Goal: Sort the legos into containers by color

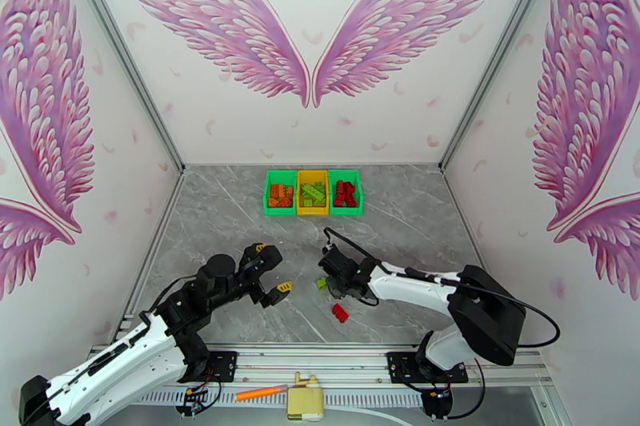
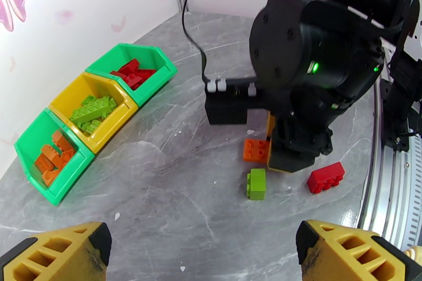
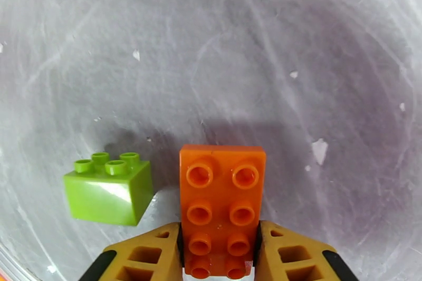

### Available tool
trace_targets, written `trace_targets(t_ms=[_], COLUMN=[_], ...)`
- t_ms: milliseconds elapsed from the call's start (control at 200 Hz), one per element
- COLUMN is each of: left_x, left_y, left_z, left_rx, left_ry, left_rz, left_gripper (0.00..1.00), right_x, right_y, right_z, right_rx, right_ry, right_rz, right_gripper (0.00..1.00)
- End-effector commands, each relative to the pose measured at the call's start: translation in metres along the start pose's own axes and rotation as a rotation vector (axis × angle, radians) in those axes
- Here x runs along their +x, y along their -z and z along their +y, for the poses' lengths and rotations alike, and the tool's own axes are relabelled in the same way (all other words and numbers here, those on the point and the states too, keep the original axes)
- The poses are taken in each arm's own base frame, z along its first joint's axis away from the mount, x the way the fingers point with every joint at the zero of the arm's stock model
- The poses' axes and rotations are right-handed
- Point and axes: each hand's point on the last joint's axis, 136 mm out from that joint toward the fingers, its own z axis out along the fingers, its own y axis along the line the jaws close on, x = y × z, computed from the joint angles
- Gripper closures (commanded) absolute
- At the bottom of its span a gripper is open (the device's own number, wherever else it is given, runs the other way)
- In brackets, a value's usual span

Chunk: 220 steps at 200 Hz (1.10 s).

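The right gripper's (image 3: 221, 248) jaws clench an orange lego (image 3: 221, 182) by its sides; the left gripper's (image 1: 274, 271) jaws stand wide apart.

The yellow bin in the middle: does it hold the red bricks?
No, the yellow bin holds light green bricks; the red bricks lie in the green bin beside it.

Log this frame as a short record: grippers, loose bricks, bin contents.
left gripper: open, empty, above the table
right gripper: shut on orange brick
loose on table: light green brick beside the held one; red brick nearer the arm bases
left green bin: orange bricks
yellow bin: light green bricks
right green bin: red bricks
unsorted: three bricks, counting the held one
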Motion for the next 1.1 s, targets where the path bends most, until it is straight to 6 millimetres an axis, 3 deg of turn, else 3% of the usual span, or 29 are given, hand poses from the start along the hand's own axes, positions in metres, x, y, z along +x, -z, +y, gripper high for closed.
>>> trace_targets(t_ms=[0, 190, 360, 595, 685, 920, 1095], left_x=[0.002, 0.003, 0.007, 0.008, 0.009, 0.013, 0.014], left_y=[0.0, 0.0, 0.002, 0.005, 0.008, 0.01, 0.011], left_z=[-0.001, -0.001, 0.0, 0.003, 0.005, 0.006, 0.006], left_rx=[0.001, -0.004, -0.008, -0.037, -0.048, -0.059, -0.059], left_ry=[0.003, 0.007, 0.026, 0.081, 0.088, 0.103, 0.102], left_rz=[0.0, 0.005, 0.029, 0.015, 0.018, 0.022, 0.028], left_gripper=[0.03, 0.04, 0.05, 0.05, 0.04, 0.04, 0.04], right_x=[-0.025, -0.089, -0.147, -0.238, -0.264, -0.313, -0.347], right_y=[0.021, 0.046, 0.049, 0.025, 0.013, -0.035, -0.053], right_z=[-0.009, 0.003, 0.023, 0.036, 0.044, 0.046, 0.044], right_rx=[0.034, -0.013, -0.086, -0.086, -0.115, -0.107, -0.095], right_ry=[-0.038, -0.041, -0.028, -0.013, -0.02, -0.093, -0.117], right_rz=[-0.101, -0.266, -0.351, -0.456, -0.468, -0.459, -0.505], right_gripper=[0.67, 0.67, 0.67, 0.67, 0.66, 0.67, 0.67])
